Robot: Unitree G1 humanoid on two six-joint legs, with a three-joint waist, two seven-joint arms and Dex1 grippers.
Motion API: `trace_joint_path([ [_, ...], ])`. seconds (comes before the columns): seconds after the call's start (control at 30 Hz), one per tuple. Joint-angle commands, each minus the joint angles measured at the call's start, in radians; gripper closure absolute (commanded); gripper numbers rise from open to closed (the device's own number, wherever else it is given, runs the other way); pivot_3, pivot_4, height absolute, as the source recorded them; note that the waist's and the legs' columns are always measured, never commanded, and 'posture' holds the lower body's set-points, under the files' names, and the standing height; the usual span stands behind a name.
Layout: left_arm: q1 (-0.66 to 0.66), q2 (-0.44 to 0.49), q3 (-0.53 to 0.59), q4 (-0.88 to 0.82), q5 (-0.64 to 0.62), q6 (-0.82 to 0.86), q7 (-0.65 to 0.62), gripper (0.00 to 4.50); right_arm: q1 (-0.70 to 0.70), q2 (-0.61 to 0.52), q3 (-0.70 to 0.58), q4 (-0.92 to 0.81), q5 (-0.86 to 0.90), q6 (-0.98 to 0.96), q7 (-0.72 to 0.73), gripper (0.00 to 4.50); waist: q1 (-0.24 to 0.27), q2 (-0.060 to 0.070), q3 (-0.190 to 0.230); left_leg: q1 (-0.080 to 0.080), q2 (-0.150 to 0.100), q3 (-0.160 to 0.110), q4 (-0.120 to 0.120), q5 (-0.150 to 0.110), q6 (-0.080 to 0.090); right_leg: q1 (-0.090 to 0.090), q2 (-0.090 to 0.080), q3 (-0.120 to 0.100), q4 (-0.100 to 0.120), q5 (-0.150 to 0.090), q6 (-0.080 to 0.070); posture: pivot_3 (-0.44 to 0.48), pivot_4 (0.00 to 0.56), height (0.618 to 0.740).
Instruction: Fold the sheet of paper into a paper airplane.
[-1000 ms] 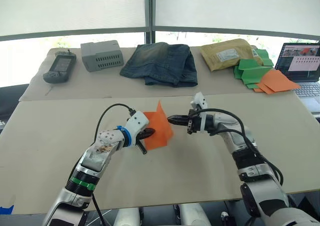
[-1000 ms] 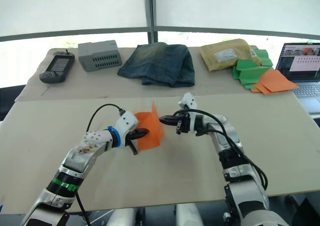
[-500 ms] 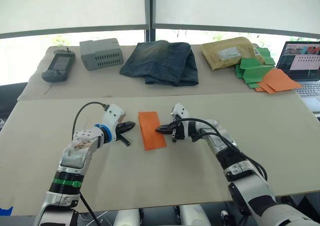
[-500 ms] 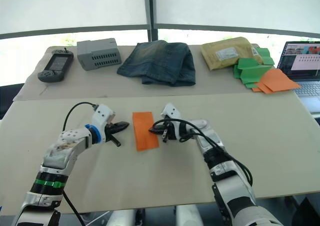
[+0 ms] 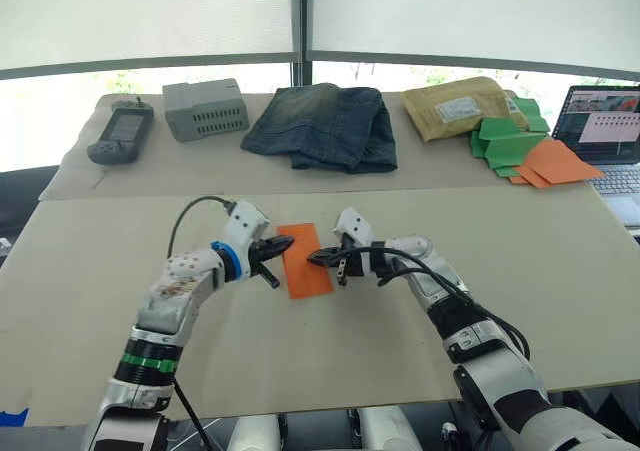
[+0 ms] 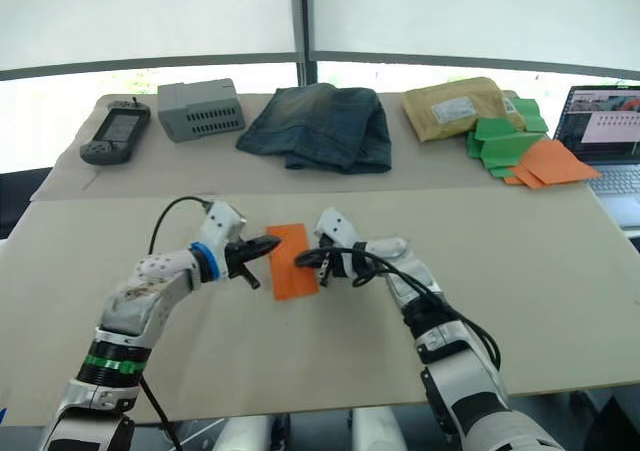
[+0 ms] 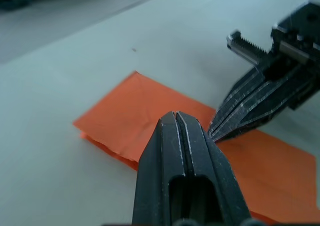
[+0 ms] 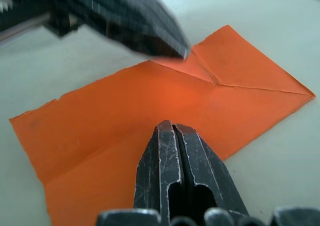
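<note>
A: The sheet of paper (image 5: pixel 305 260) — where is it being kept?

B: It is being laid flat on the near tan table (image 5: pixel 560 281), folded into a long rectangle, between the two grippers.

A: And the left gripper (image 5: pixel 281 248)?

B: It is being held at the sheet's 9 o'clock edge, fingers pressed together, tips over the paper; contact cannot be told.

A: The right gripper (image 5: pixel 314 258)?

B: It is being held at the 3 o'clock edge, fingers likewise pressed together, tip over the orange surface.

A: What is being listed at 12 o'clock?

B: On the far table: folded jeans (image 5: pixel 324 124), a grey box (image 5: pixel 205 109), a handheld device (image 5: pixel 121 134), a padded envelope (image 5: pixel 460 106), green folded papers (image 5: pixel 505 142), paler orange papers (image 5: pixel 553 162), a laptop (image 5: pixel 608 134).
</note>
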Motion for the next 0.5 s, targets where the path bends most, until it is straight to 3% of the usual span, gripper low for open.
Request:
trace_joint_path([
  [0.03,-0.007,0.011,-0.046,-0.001,0.034,-0.015,-0.018,4.50,0.019,-0.022,-0.005,-0.034,-0.008,0.040,-0.018,4.48,0.000,0.000,0.000,-0.001,0.000,0.000,0.000,0.000,0.000,-0.001,0.000,0.000,0.000,0.000,0.000,0.000,0.150,0.722],
  [0.27,-0.013,0.022,-0.080,0.035,0.086,0.004,0.002,4.50,-0.002,-0.007,-0.045,-0.019,0.013,0.023,-0.068,4.48,0.001,0.000,0.000,-0.001,0.000,0.000,0.000,0.000,0.000,0.000,0.000,0.000,0.000,0.000,0.000,0.000,0.150,0.722],
  [0.5,0.010,0.024,-0.081,0.008,0.089,0.003,0.005,4.50,-0.125,0.061,-0.095,0.218,0.006,-0.042,-0.134,4.48,-0.002,0.000,0.000,0.001,0.001,0.000,0.000,0.001,0.000,0.000,0.000,0.000,0.000,0.000,0.000,0.000,0.150,0.722],
])
